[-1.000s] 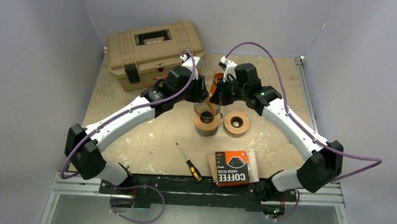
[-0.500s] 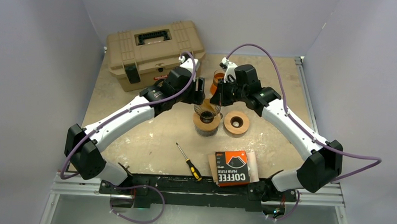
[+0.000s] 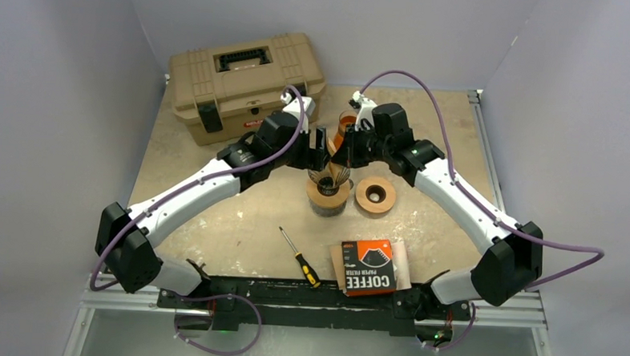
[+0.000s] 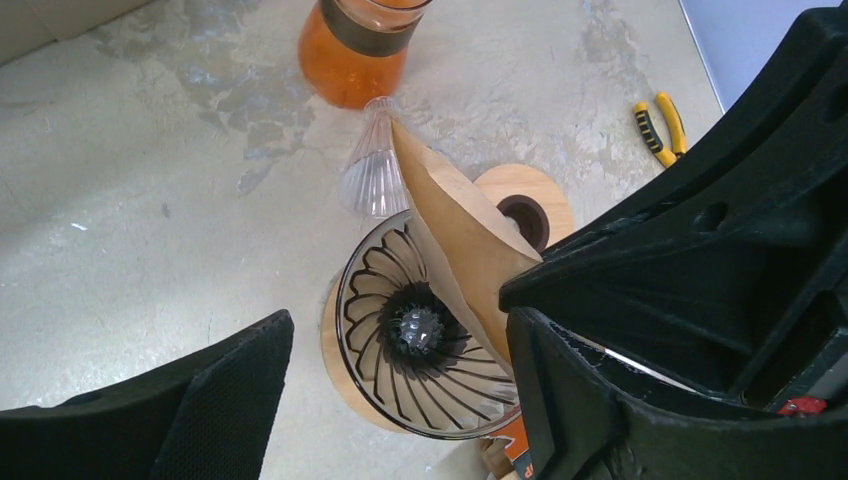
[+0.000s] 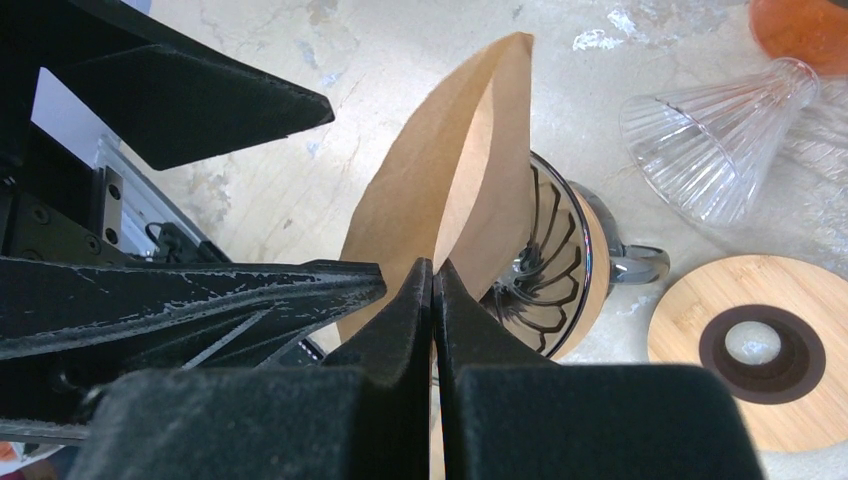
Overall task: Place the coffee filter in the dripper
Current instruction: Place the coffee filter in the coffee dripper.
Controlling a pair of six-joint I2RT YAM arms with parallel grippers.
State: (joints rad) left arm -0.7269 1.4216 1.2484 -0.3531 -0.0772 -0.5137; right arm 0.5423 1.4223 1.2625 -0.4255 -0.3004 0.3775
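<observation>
The dripper stands mid-table, with the filter upright over its mouth, pinched in my right pincer. My left pincer hangs above the dripper, a finger on either side. The wooden ring lies just right of the dripper. The jar and the toppled glass cone are behind it, and the toolbox sits far left. The screwdriver lies near, with the filter pack to its right.

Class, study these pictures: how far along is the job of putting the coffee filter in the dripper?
Done: the filter has reached the dripper, its lower part seemingly inside the rim. In hand: the right gripper pinches the filter's side, and the left gripper hangs open above the dripper. Left: the filter stands tall and unseated, so it probably needs lowering and releasing.
</observation>
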